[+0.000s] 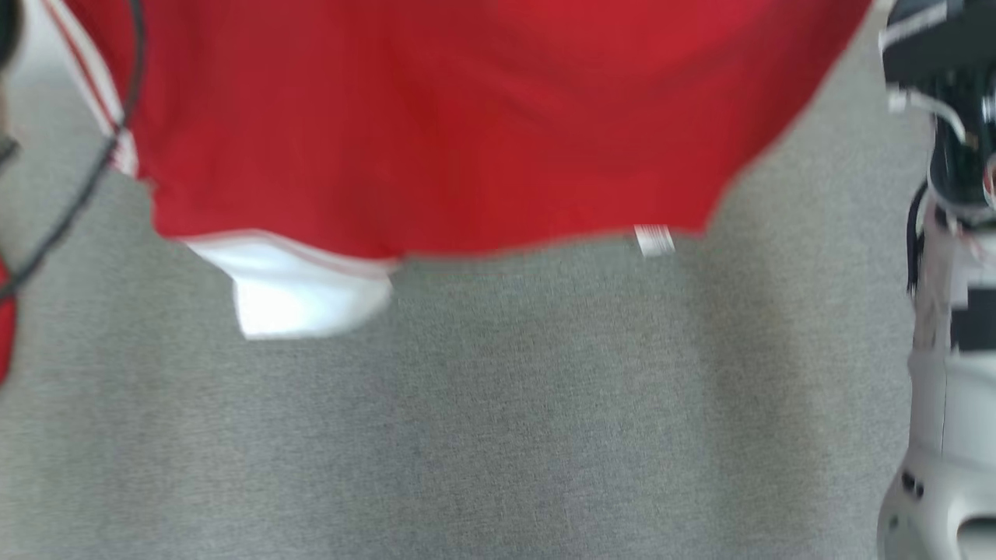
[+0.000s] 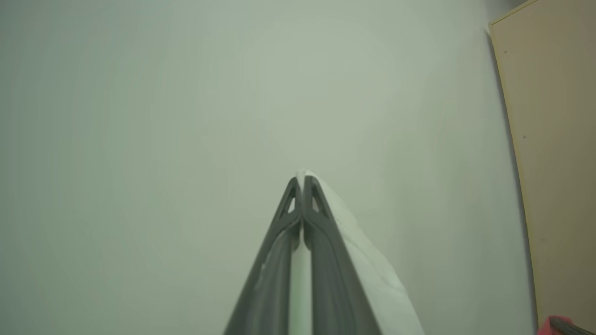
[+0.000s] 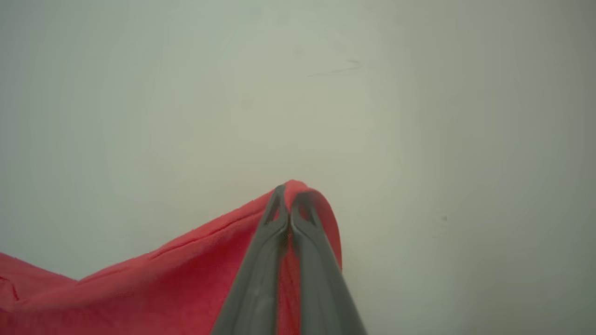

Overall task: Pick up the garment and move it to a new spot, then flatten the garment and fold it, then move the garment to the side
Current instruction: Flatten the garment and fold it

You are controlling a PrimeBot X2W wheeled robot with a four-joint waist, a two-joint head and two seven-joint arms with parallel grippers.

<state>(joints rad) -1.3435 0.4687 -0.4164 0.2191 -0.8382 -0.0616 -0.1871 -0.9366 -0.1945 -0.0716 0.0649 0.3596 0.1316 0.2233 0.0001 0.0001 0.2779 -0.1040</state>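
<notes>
The garment (image 1: pixel 436 117) is red with a white sleeve end (image 1: pixel 303 295) and a small white tag (image 1: pixel 654 239). In the head view it hangs spread across the top, above the grey surface (image 1: pixel 545 428). My left gripper (image 2: pixel 300 179) is shut on a white edge of the garment (image 2: pixel 372 270), fingers pressed together. My right gripper (image 3: pixel 291 190) is shut on a red fold of the garment (image 3: pixel 139 288), which drapes away to the lower left of that view. Both wrist views face a pale wall.
My pale right forearm (image 1: pixel 949 311) runs down the head view's right edge. A black cable (image 1: pixel 85 179) hangs at the left edge. A beige panel (image 2: pixel 549 163) stands at the right of the left wrist view.
</notes>
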